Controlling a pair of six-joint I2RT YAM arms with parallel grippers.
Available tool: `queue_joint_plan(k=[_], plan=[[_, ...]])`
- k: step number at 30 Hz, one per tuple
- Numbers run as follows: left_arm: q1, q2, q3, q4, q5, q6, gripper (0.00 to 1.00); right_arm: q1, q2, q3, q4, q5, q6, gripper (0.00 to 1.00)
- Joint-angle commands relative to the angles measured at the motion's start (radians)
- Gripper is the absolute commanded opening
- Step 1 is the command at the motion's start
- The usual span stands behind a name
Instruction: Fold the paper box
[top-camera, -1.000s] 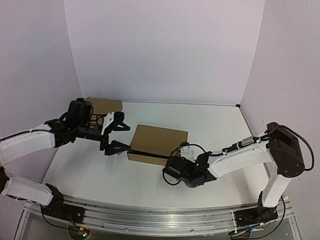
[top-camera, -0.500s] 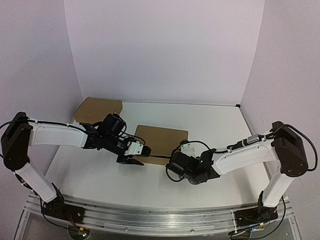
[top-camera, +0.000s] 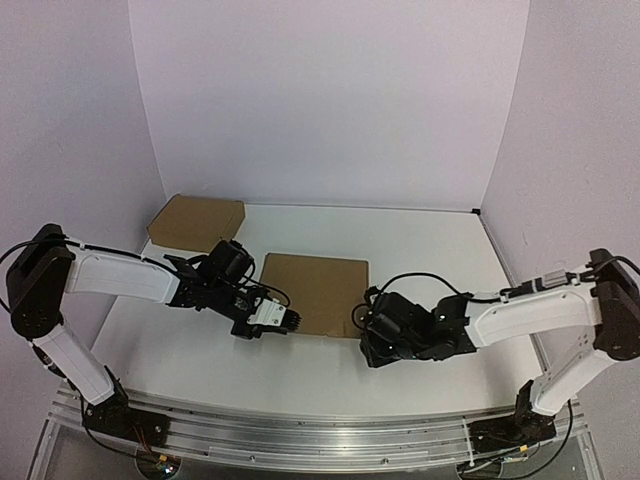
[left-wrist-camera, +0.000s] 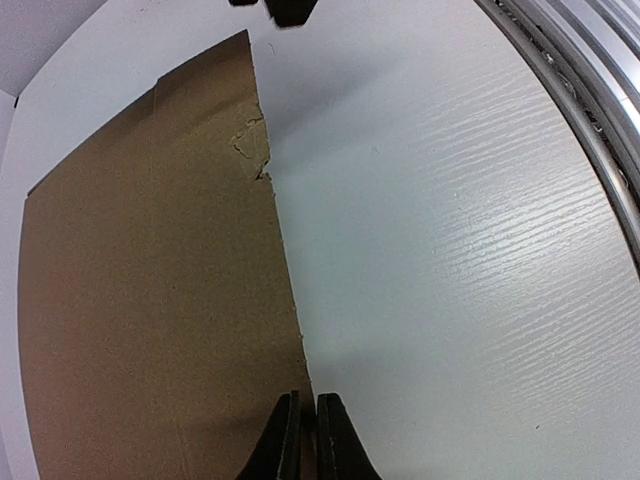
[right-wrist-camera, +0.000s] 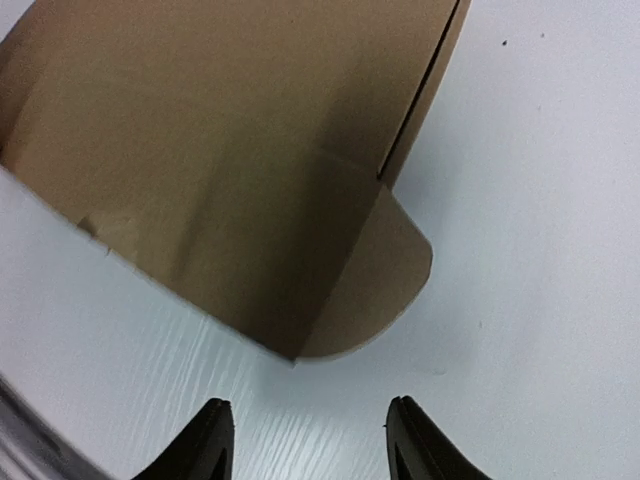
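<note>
Change, left arm: compared with half a second earlier, the left gripper (top-camera: 288, 320) is seen carried a little lower, along the near side of the box. Its jaws are now drawn together.
Change, right arm: the right gripper (top-camera: 366, 328) is found shifted toward the right edge.
Change, box: the paper box (top-camera: 312, 292) is seen lying flatter than before and moved slightly toward the left and near edges.
Box position: the box is set about midway between the left and right edges, nearer the near edge than the back edge, between the two grippers.
Long axis: it appears to be laid left to right, roughly along the near edge, with a slight skew.
Facing: the broad brown face is turned up. A rounded flap (right-wrist-camera: 380, 280) at the near right corner of the box is pointed toward the right gripper.
Left gripper state: clenched. In the wrist view its fingers (left-wrist-camera: 285, 450) are closed to a thin slit, and the box's edge is lined up with that slit.
Right gripper state: released. Its fingers (right-wrist-camera: 212, 445) are spread wide, and the flap just ahead is not touched.
Other box (top-camera: 198, 221): it is kept at the back left corner, well apart.
</note>
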Motion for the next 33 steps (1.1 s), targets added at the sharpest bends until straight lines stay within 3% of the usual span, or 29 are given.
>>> queue_joint_plan(k=[1,4,7,12,18,30,33], plan=[[-0.005,0.0,-0.013,-0.034,-0.038,0.017,0.06,-0.016,-0.22,-0.106,0.008,-0.26,0.016,0.57],[-0.005,-0.003,-0.003,-0.036,-0.061,0.014,0.04,-0.054,-0.334,-0.16,0.005,-0.327,0.057,0.64],[-0.005,-0.005,-0.001,-0.028,-0.073,0.011,0.03,-0.105,-0.37,-0.159,0.013,-0.299,0.132,0.69],[-0.005,-0.028,-0.006,-0.032,-0.069,0.003,0.02,-0.161,-0.226,-0.025,0.024,-0.28,0.274,0.69],[-0.003,-0.093,-0.001,-0.014,-0.046,-0.029,0.0,-0.176,-0.038,0.15,0.019,-0.292,0.25,0.86],[-0.002,-0.121,-0.004,0.017,-0.028,-0.029,0.0,-0.25,0.102,0.234,-0.022,-0.376,0.185,0.86],[-0.001,-0.117,0.006,0.013,-0.027,-0.039,0.0,-0.249,0.13,0.272,-0.05,-0.427,0.195,0.79]])
